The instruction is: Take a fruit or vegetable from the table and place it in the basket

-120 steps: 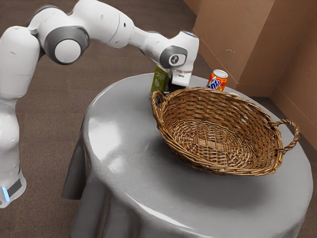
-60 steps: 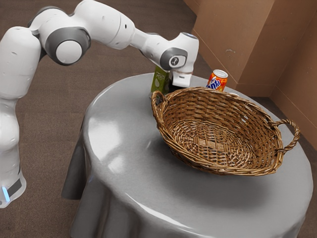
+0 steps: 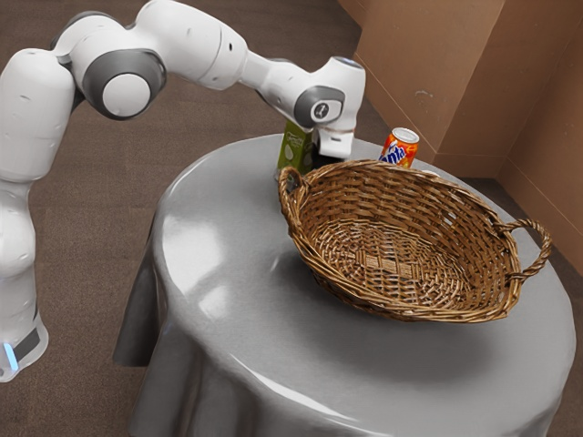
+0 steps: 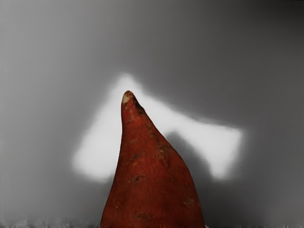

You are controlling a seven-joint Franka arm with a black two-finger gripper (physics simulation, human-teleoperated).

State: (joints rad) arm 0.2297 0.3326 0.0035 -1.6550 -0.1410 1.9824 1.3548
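End effector: the black two-finger gripper [image 3: 324,157] is beyond the basket's far rim, partly hidden by it, pointing down; I cannot tell whether it is wide, narrow or holding anything.
Arm: white with dark grey joint covers [image 3: 126,94], reaching in from the exterior view's left to the end effector.
Vegetable: a reddish-brown, tapering root like a sweet potato [image 4: 150,175], at or just under the end effector, its slim tip marked with pale and dark spots, grey desktop beyond it.
Basket: an oval brown wicker basket with twisted handles [image 3: 392,305], near the end effector, on the exterior camera's side of it.
Carton: a tall green box with pale markings [image 3: 292,148], upright, just beside the end effector toward the exterior view's left.
Can: an orange, white and blue soda can [image 3: 400,148], upright, to the end effector's other side, toward the exterior view's right.
Desk: round, under a glossy grey cloth [image 3: 228,264], below the end effector.
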